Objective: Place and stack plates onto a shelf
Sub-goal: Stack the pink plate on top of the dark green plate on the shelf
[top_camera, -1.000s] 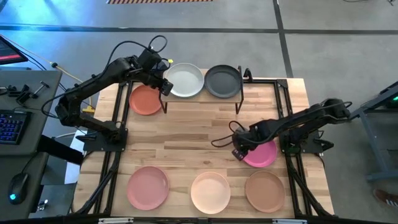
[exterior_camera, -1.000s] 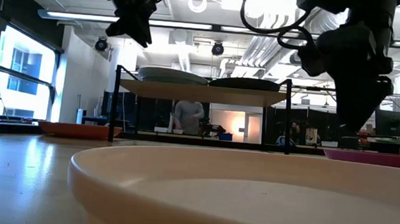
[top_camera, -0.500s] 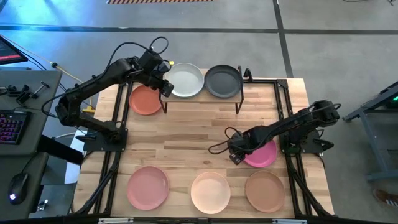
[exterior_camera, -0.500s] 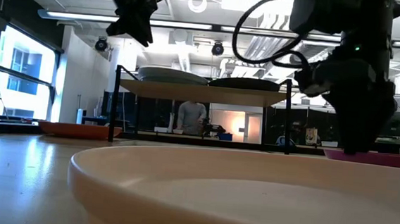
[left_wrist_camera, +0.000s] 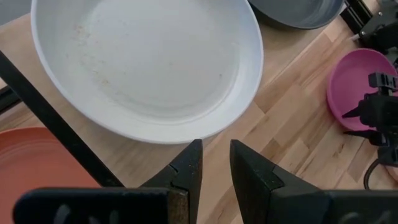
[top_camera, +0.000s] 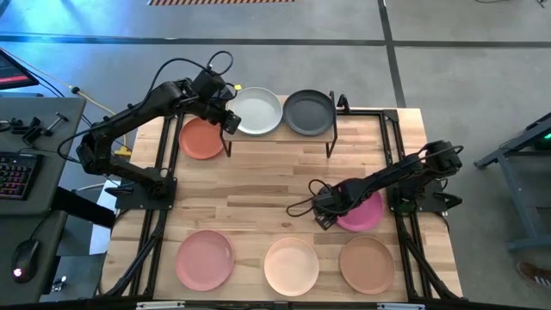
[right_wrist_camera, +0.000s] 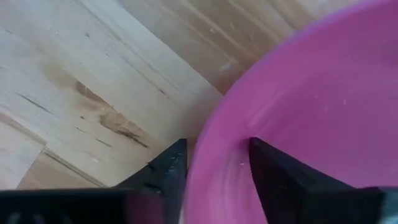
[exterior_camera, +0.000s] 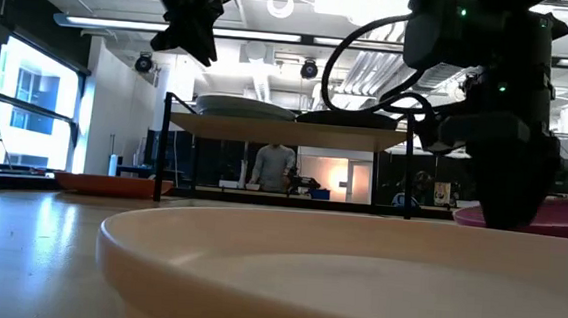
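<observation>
My right gripper (top_camera: 325,217) is low at the left rim of the magenta plate (top_camera: 365,212), closing on it. My left gripper (top_camera: 229,120) hovers above the left end of the shelf (exterior_camera: 286,131), open by a narrow gap (left_wrist_camera: 216,144) and holding nothing. The pale mint plate (top_camera: 256,110) and the dark grey plate (top_camera: 308,112) lie side by side on the shelf top. The orange plate (top_camera: 202,138) rests on the table beside the shelf's left legs. Pink (top_camera: 205,258), cream (top_camera: 291,265) and tan-brown (top_camera: 366,263) plates sit along the near edge. No sage green plate shows. My right gripper straddles the magenta plate's left rim (right_wrist_camera: 214,134), one finger (right_wrist_camera: 165,171) outside the rim and the other finger (right_wrist_camera: 277,171) inside the bowl. It comes from above, pointing almost straight down. In the low view the plate (exterior_camera: 551,216) sits tilted.
The shelf's thin black legs (top_camera: 228,148) stand at the far side of the table. Black frame rails (top_camera: 155,232) run along both table sides. A bare stretch of wood (top_camera: 258,189) lies in the table's middle. A person (exterior_camera: 268,166) stands far behind the shelf.
My right gripper has come down and slightly toward the table's left and near edge, onto the magenta plate's left rim. In the low view the plate, flat before, now stands tilted with one side raised.
</observation>
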